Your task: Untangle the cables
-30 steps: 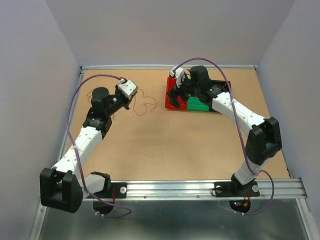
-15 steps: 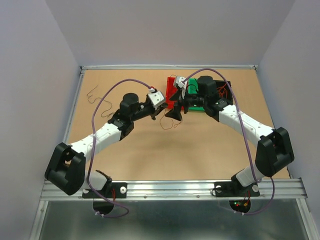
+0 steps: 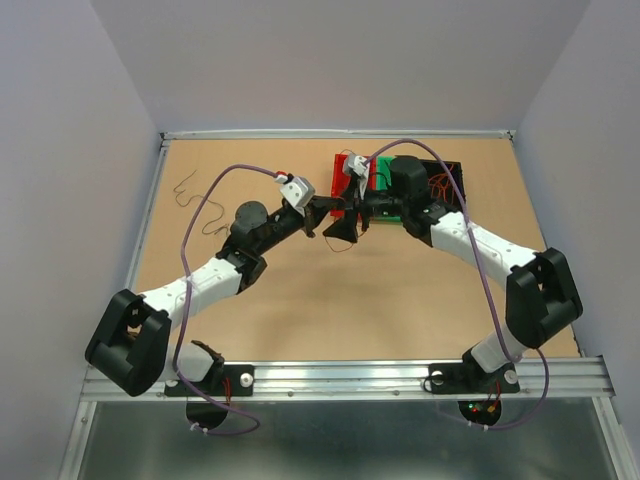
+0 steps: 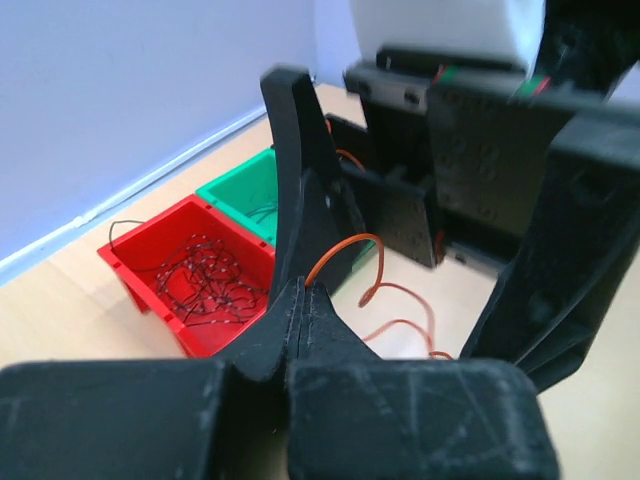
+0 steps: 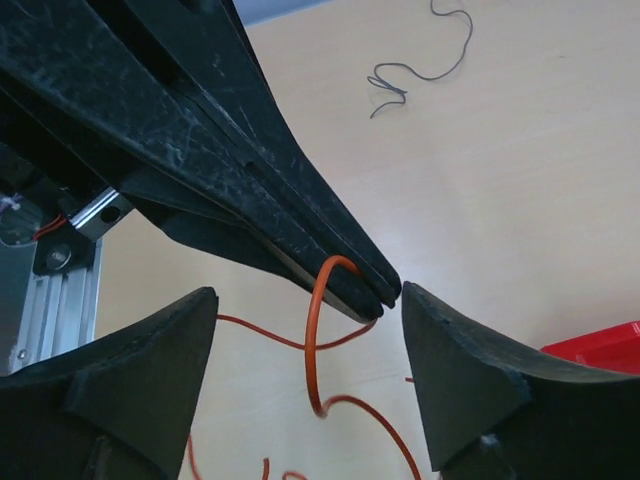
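My left gripper (image 3: pixel 325 208) is shut on a thin orange cable (image 4: pixel 350 238) and holds it above the table's far middle. From the shut tips (image 4: pixel 305 285) the cable loops and curls down toward the table (image 5: pixel 312 330). My right gripper (image 3: pixel 345 230) is open and faces the left one. Its fingers (image 4: pixel 300 150) stand on either side of the left tips and the orange loop (image 5: pixel 310 292), touching neither. One loose dark cable lies at the far left of the table. It shows in the right wrist view (image 5: pixel 420 70).
Behind the grippers stands a red bin (image 4: pixel 130 265) holding tangled black cables (image 4: pixel 200 285). A green bin (image 4: pixel 235 190) sits beside it, then a black bin (image 3: pixel 445 170) with orange cables. A metal rail (image 3: pixel 350 378) runs along the near edge, and walls close in the table.
My left arm swung a short way right to the middle, carrying the orange cable. My right gripper came off the bins to meet it, and its fingers have begun to narrow.
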`<move>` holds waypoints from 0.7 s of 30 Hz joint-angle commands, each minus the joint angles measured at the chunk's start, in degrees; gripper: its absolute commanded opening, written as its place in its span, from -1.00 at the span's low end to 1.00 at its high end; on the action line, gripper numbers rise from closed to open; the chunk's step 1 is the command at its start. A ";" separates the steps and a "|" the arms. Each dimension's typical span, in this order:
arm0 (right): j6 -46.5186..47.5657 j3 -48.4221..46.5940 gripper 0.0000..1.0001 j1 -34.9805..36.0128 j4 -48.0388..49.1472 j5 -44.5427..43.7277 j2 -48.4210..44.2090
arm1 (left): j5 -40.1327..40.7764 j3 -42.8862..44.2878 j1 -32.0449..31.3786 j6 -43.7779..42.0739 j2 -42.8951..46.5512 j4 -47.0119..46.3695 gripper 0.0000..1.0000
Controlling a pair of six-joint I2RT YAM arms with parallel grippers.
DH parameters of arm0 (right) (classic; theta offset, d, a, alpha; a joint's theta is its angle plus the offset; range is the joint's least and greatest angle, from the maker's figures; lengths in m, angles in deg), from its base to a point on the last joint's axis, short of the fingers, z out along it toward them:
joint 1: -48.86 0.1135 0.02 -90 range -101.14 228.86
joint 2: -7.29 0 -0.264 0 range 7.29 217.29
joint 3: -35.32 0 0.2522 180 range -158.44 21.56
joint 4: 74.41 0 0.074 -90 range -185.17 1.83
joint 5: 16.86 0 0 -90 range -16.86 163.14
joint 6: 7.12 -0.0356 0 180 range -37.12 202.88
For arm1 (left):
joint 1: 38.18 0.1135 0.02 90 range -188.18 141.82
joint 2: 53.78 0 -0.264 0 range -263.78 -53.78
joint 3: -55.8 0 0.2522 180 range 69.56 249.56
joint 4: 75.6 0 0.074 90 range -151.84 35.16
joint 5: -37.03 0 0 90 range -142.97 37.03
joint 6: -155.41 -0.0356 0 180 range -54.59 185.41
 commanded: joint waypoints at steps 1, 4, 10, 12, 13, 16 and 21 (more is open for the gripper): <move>-2.63 1.38 0.55 1.25 5.71 0.59 0.20 | 1.36 -0.33 -0.81 5.59 1.33 -8.72 -1.00; -3.16 1.21 -0.19 1.60 6.07 0.24 0.64 | 0.31 -0.50 -1.07 6.57 1.33 -9.87 -1.00; -2.63 2.87 -0.99 1.51 6.24 -8.88 -1.91 | 5.80 0.81 -0.98 2.54 2.12 -5.05 -0.31; -3.60 3.23 -0.99 0.20 6.51 -15.63 -2.35 | 9.69 1.87 -0.46 -0.08 2.82 -1.28 0.37; -4.56 2.97 -0.99 -0.59 6.59 -17.93 -1.83 | 11.62 1.52 0.68 -0.55 4.04 -0.74 0.53; -6.84 1.21 -0.99 -5.42 6.60 -22.87 -0.25 | 15.23 1.60 3.75 -3.35 7.64 2.77 0.93; -6.85 -1.77 -0.99 -13.67 5.46 -37.69 0.63 | 25.12 3.62 9.73 -9.76 11.09 12.86 0.98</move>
